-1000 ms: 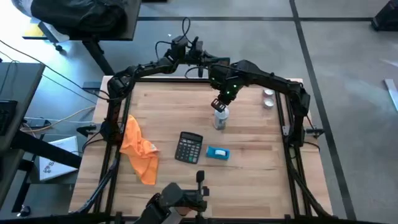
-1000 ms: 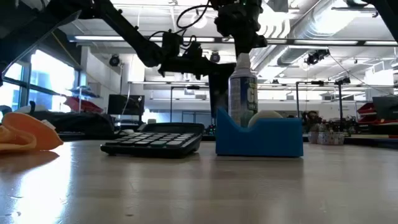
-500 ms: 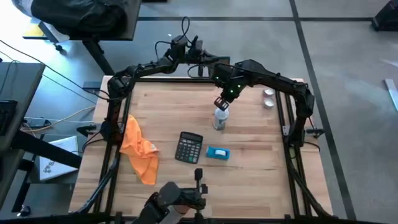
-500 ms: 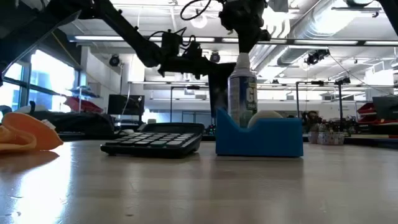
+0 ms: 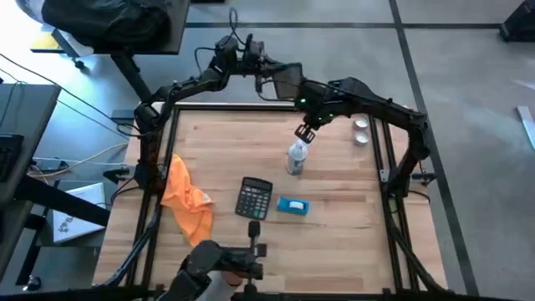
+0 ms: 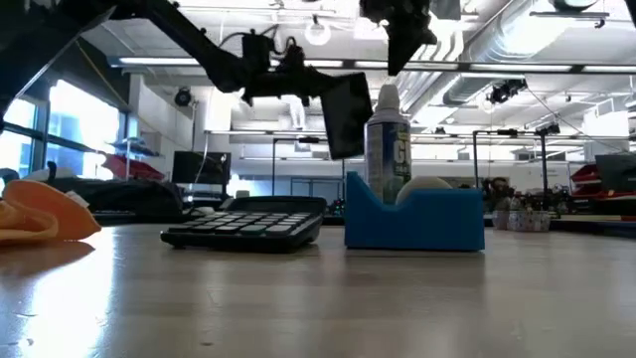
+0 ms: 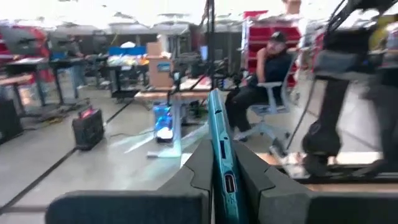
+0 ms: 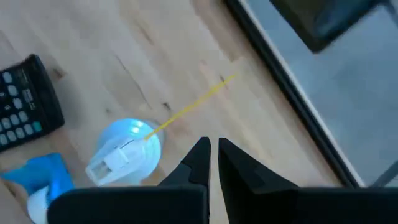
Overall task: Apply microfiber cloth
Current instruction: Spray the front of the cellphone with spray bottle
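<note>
The orange microfiber cloth (image 5: 185, 201) lies crumpled on the table's left part, also seen at the low view's left edge (image 6: 40, 217); no gripper is near it. My left gripper (image 5: 251, 60) hangs over the far edge, shut on a flat teal slab (image 5: 284, 79). My right gripper (image 5: 305, 132) is shut and holds nothing, hovering just above and beyond a spray bottle (image 5: 295, 157) that stands upright on its base. In the right wrist view the bottle's cap (image 8: 127, 152) lies beside my shut fingers. My left gripper pinches the teal slab by one edge (image 7: 222, 171) between its two fingers, which lie on its two flat faces. The slab runs out past the fingertips and hangs tilted in the air (image 6: 343, 114), lifted clear of the table.
A black calculator (image 5: 253, 198) and a small blue tape dispenser lie near the table's middle, in front of the bottle. Two small pale objects (image 5: 361, 132) sit at the far right. A person (image 7: 267, 62) sits on a chair beyond the table.
My right gripper has risen from the bottle's top and still hovers just above it; the bottle stays standing. My left gripper has lifted the teal slab higher and a little toward the far edge.
</note>
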### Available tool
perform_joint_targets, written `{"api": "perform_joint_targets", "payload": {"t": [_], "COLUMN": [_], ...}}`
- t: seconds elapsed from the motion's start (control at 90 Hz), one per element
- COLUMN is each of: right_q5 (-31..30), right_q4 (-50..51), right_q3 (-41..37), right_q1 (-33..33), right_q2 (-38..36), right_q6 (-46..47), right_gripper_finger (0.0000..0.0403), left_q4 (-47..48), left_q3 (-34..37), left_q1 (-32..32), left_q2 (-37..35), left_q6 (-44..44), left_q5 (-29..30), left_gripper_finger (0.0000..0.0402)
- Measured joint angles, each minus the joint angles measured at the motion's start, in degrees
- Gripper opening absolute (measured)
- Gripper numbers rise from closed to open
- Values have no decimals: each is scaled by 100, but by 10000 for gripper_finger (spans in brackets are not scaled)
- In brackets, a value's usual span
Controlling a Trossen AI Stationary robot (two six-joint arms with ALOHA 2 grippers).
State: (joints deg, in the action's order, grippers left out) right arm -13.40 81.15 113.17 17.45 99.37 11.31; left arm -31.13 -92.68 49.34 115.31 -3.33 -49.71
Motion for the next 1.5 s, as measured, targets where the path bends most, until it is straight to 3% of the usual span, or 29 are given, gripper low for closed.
{"api": "perform_joint_targets", "payload": {"t": [0.156, 0.478, 0.644, 0.867, 0.956, 1.044, 1.167, 1.367, 1.5], "right_q5": [0, 241, 494, 833, 1336, 1794, 1811, 1856, 1838], "right_q4": [-659, -2633, -3640, -4254, -4551, -5396, -6394, -7505, -7500], "right_q3": [-611, -2671, -3610, -4583, -5029, -5568, -6288, -6976, -6983], "right_q1": [12, 57, 42, 41, 77, 137, 169, 179, 181], "right_q2": [-537, -1805, -2330, -2604, -2661, -2794, -2957, -2994, -3044], "right_q6": [-199, -282, -372, -769, -922, -967, -717, -194, -253], "right_gripper_finger": [0, 0, 0, 0, 0, 0, 6, 75, 138], "left_q4": [-1127, -5869, -5873, -5883, -5880, -5884, -5882, -5878, -5875], "left_q3": [312, 1592, 1797, 1786, 1791, 1790, 1790, 1790, 1786], "left_q1": [139, 341, 402, 389, 383, 381, 383, 403, 407], "left_q2": [-18, -22, -139, -203, -191, -191, -191, -191, -191], "left_q6": [-626, -3138, -3204, -3204, -3244, -3263, -3307, -3381, -3414], "left_q5": [-236, -453, -580, -713, -873, -935, -1014, -1044, -1069], "left_gripper_finger": [10, 10, 10, 10, 10, 10, 10, 10, 10]}}
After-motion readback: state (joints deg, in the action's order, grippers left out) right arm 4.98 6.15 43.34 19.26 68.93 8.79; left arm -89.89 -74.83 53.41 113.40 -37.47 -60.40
